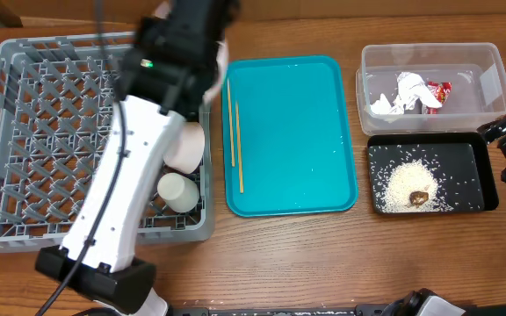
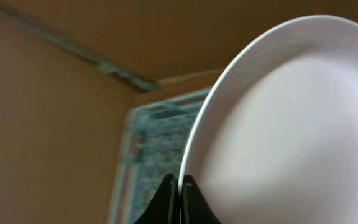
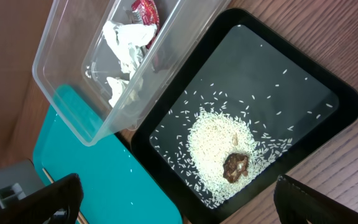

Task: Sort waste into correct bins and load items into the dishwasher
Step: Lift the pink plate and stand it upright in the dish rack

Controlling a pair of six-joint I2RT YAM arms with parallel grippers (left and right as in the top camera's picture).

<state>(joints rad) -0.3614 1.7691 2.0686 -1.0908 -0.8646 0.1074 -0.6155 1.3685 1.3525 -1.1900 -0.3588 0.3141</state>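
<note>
At the left of the desk [image 1: 323, 254], the left pincer [image 2: 179, 186] pinches the rim of the round white plate [image 2: 291, 124] above the grey dish rack [image 1: 25, 132]. A white bowl [image 1: 185, 145] and a small cup [image 1: 179, 191] sit in the rack. Chopsticks [image 1: 234, 145] lie on the teal tray [image 1: 297, 132]. Farther right, the clear tub [image 1: 464, 61] holds crumpled paper [image 1: 402, 95] and the wrapper [image 1: 437, 92]. Rice [image 1: 402, 186] and a brown lump [image 1: 419, 198] lie in the black tray [image 1: 464, 162]. The right pincer [image 3: 178, 186] is at the tray's right end, spread and empty.

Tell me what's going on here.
The left gripper pinches the white plate by its rim over the dish rack, where a bowl and cup sit. Chopsticks lie on the teal tray. Wrapper and paper are in the clear tub, rice and a brown lump in the black tray. The right gripper hangs open by it.
</note>
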